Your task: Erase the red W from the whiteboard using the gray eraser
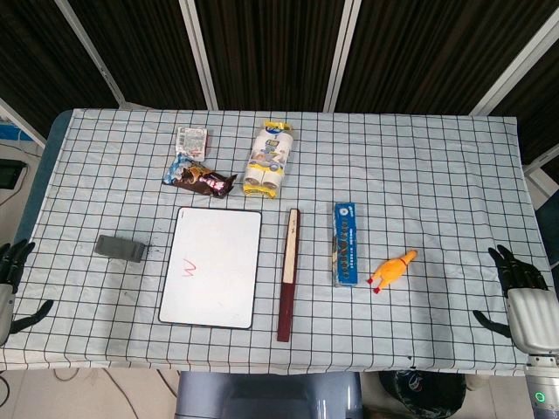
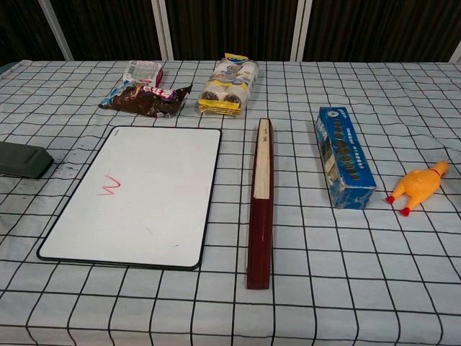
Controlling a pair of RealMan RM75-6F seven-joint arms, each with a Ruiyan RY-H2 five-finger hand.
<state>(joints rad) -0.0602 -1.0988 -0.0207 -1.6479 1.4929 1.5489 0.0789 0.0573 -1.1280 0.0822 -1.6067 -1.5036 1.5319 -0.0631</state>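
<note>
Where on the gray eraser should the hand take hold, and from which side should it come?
The gray eraser lies flat, left of the whiteboard. Probably best: the left hand, the nearer one, comes from above and pinches its two long edges near the middle, since these are close together and nothing crowds them.

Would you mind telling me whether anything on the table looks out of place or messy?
Only minor: dark specks dust the cloth beside the gray eraser, between it and the whiteboard. Nothing appears spilled, tipped or damaged.
</note>
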